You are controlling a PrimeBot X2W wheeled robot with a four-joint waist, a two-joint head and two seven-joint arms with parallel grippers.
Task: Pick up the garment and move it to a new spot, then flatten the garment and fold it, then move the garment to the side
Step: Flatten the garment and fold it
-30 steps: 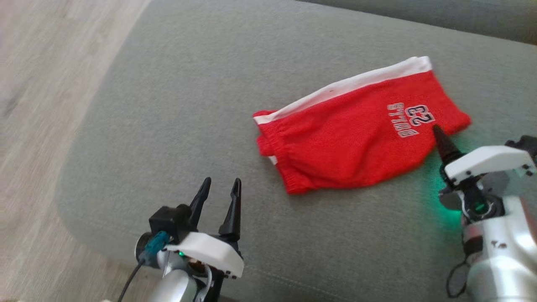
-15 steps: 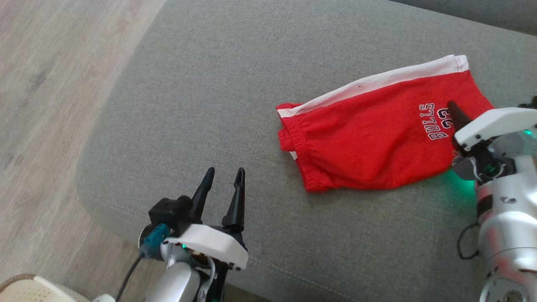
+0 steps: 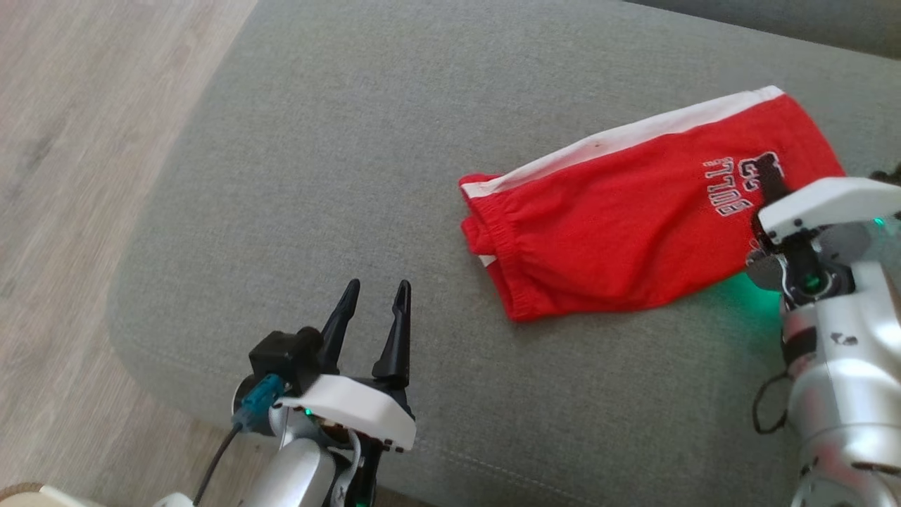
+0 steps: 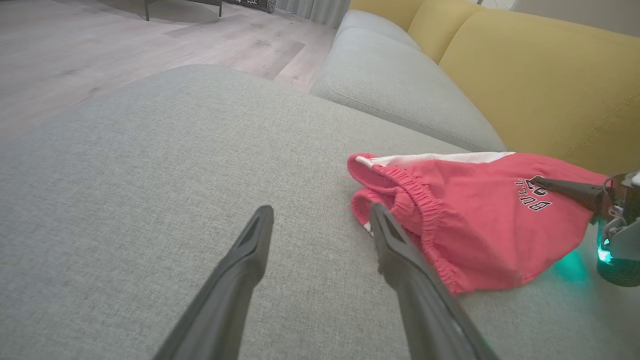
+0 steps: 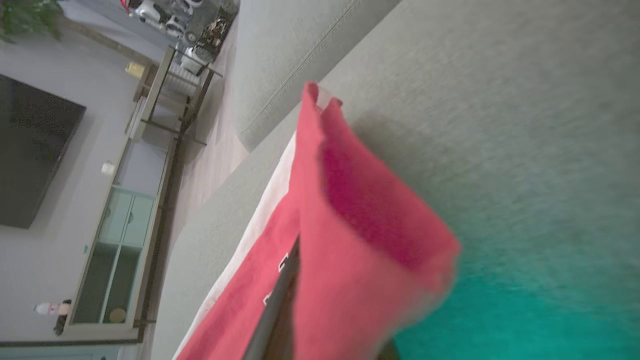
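Grey woven cloth covers the broad couch seat [image 3: 338, 155] that carries everything. Its rounded corner and front edge curve round on the robot's left, and past that edge lies pale wood floor [image 3: 77, 141]. In the left wrist view a second grey seat [image 4: 395, 85] runs on beyond a seam, and yellow back cushions [image 4: 540, 75] rise just behind the far end of the cloth.

On the right rear part of the seat lie the red shorts [image 3: 619, 232], with a white stripe along the far side. The gathered elastic waistband points toward the robot's left and rests on the cushion. The leg end, printed with dark letters, points right. A wide stretch of cushion runs from the waistband out to the left edge, and a narrower band lies between the shorts and the front edge.

The right gripper [image 3: 771, 177] is clenched on the leg end of the shorts, right at the lettering. Its own wrist view shows a fold of red cloth standing up between the two dark fingers, off the cushion. A green glow [image 3: 732, 296] from that wrist falls on the seat just beside the hem.

The left gripper [image 3: 377, 285] is released, fingers spread, near the front edge of the seat. It points toward the waistband but stays apart from it and holds nothing.
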